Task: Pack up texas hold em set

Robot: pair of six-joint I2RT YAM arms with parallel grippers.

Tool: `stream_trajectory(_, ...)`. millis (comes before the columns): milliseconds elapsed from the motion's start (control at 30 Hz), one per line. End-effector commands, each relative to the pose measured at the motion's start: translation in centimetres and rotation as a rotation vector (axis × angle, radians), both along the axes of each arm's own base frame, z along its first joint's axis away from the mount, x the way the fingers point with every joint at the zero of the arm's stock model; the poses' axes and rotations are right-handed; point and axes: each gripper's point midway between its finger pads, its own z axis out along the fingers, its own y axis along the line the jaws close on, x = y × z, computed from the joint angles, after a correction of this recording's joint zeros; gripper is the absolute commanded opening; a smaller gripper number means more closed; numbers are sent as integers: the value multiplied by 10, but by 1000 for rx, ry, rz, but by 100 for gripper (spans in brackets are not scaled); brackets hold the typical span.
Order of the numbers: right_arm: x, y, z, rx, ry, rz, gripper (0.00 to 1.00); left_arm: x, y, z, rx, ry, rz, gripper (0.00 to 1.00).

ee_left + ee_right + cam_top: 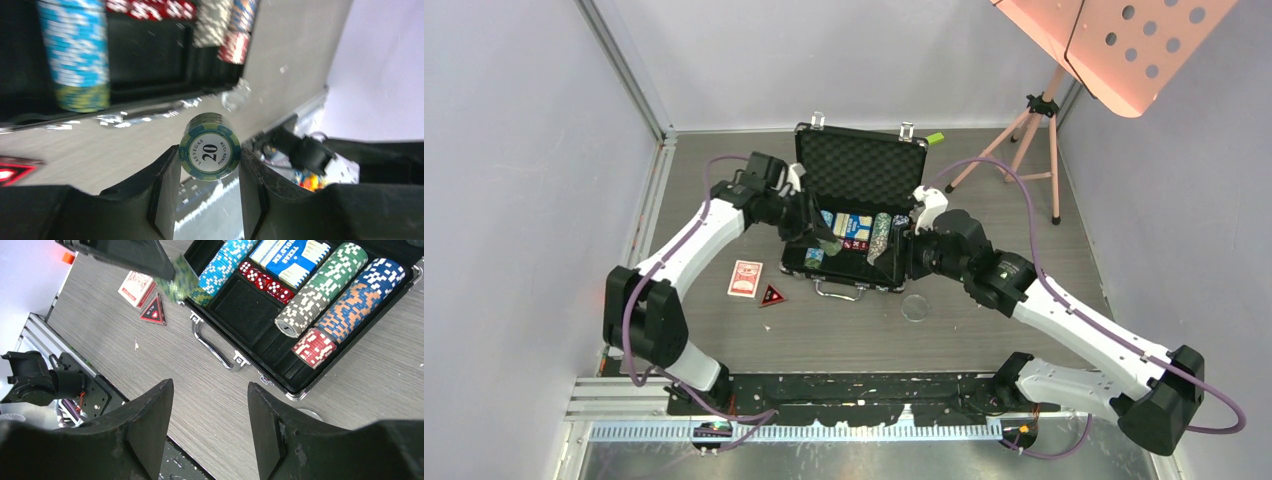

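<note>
Left fingers: we see the left gripper (209, 152) clenched on a green chip stack (210, 131). Its black pads (167, 175) press the stack's two sides, and the round face toward the lens reads 20.
Left arm pose: in the top view it reaches from the lower left up over the left end of the briefcase (862, 170), wrist bent down. The held stack hangs just above the case's front left corner.
Right fingers: the right gripper (210, 390) is released, its dark wedge-shaped fingers (150, 415) spread with nothing between them.
Right arm pose: it stretches from the lower right to the case's right end, fingers over the chip rows there.
Case: black, rectangular and open, with egg-crate foam in the raised lid, silver latches on top and a metal handle (212, 347) at the front.
Inside: ridged rows of chips lie on their sides: light blue (222, 265), green and white (320, 287), blue and orange (357, 297), red (314, 347). With them are small glossy red dice (265, 282) and a blue card box (295, 260).
Outside, left of centre: the red-backed card deck (745, 278) lies flat, with the red triangle (772, 296) just beside it.
Outside, front: the clear disc (915, 307) lies on the grey wood-grain table.
</note>
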Motion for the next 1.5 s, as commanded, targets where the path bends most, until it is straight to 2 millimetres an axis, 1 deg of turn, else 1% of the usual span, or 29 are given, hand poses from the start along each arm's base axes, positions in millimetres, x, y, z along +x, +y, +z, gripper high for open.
stream_trajectory(0,2,12,11,19,-64,79,64,-33,-42,32,-200,136,-136,5)
stream_trajectory(33,2,12,10,18,-62,81,67,-35,-48,34,-218,145,-147,4)
stream_trajectory(100,0,12,8,3,-47,93,70,-41,-57,33,-214,164,-167,3)
stream_trajectory(167,0,10,4,-25,-37,95,72,-46,-65,31,-210,192,-204,1)
stream_trajectory(267,7,0,3,-48,-21,15,72,-46,-78,32,-209,212,-231,1)
stream_trajectory(333,8,3,4,-36,-11,6,72,-45,-89,33,-224,210,-242,0)
stream_trajectory(433,5,11,1,-18,-3,50,72,-46,-104,35,-233,219,-284,0)
stream_trajectory(567,2,17,-7,-33,-8,109,72,-52,-107,29,-182,267,-326,0)
stream_trajectory(733,2,23,-14,-48,5,148,69,-57,-115,28,-171,288,-369,0)
stream_trajectory(900,5,23,-18,-63,7,140,65,-63,-118,25,-152,299,-401,0)
stream_trajectory(1167,8,24,-20,-64,0,134,58,-77,-116,21,-112,335,-452,1)
stream_trajectory(1367,7,30,-22,-47,14,152,58,-80,-127,29,-180,336,-480,1)
stream_trajectory(1467,6,31,-22,-39,19,156,55,-79,-129,31,-199,331,-485,1)
